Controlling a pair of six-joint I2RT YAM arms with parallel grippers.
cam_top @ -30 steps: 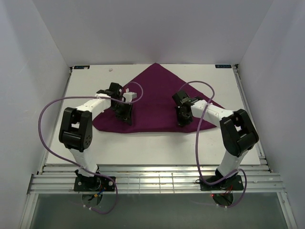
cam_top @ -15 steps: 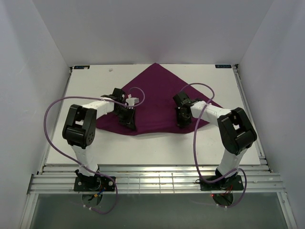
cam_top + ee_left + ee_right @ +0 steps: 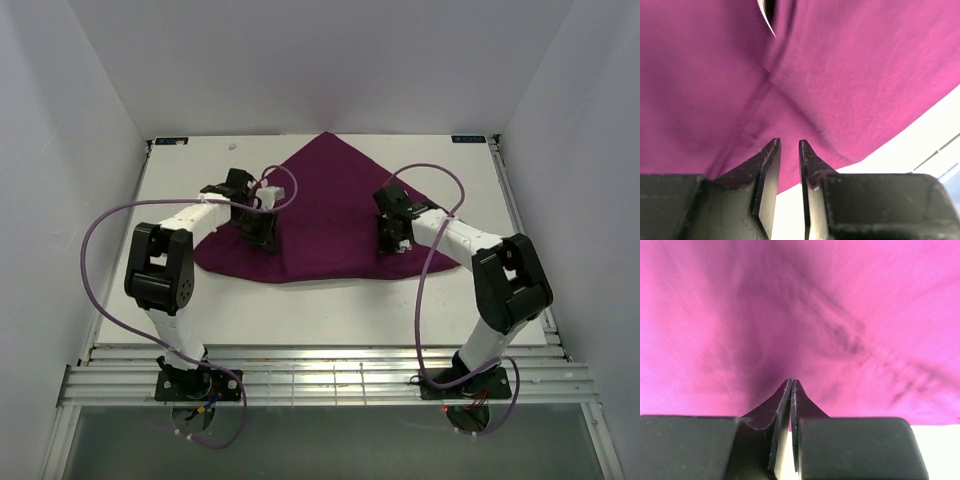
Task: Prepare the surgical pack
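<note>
- Purple cloth point(image 3: 330, 215) lies spread, triangular, mid-frame on the white worktop point(image 3: 330, 310).
- Left fingers point(image 3: 767, 170): a narrow gap, nothing between, over its left part.
- Right fingers point(image 3: 782, 410): pressed together, over its right part.

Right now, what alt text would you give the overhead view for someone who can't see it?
A deep-purple cloth lies as a broad triangle on a white table. The left arm and right arm, white and black, reach in from the near edge, jaws over the cloth.
</note>
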